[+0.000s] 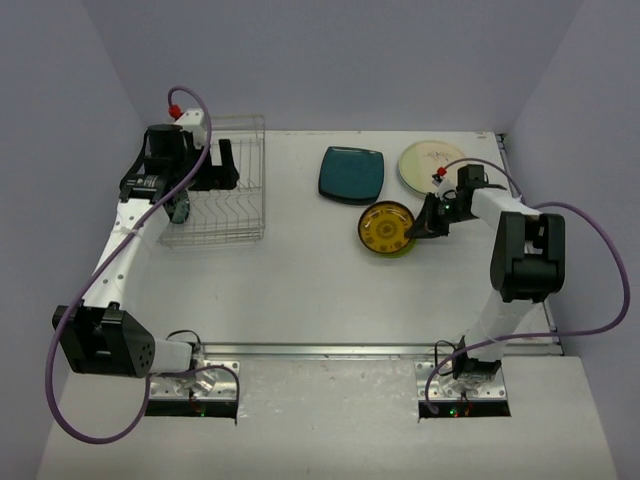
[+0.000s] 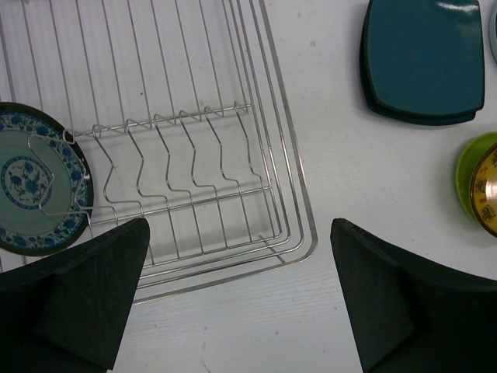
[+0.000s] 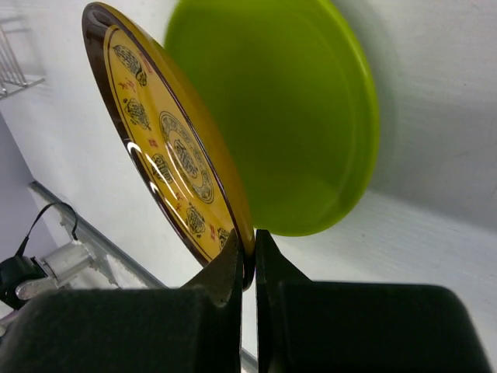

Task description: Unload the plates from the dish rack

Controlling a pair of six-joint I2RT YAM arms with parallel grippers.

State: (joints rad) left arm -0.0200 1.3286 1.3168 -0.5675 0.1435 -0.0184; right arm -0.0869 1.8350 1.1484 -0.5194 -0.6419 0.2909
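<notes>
1. Two fingers of the right claw (image 3: 247, 252) were pinched shut on the bare rim of the yellow plate (image 3: 167, 155). With so thin a hold on a glossy edge, the plate could well swivel or slip free.
2. That plate hung tilted over a green plate (image 3: 287, 116) on the table (image 1: 300, 290). Released at this angle, it would likely land on edge and knock the green one aside.
3. Just beyond lay the teal plate (image 1: 352, 175) and the cream plate (image 1: 430, 165), near enough for a skidding plate to strike.
4. The right arm reached forward, its wrist turned leftward and the claw low.
5. The left claw (image 2: 237, 256) gaped wide and empty above the rack (image 2: 291, 194). One blue patterned plate (image 2: 31, 179) sat at the rack's end, and a careless descent could snag the wires.
</notes>
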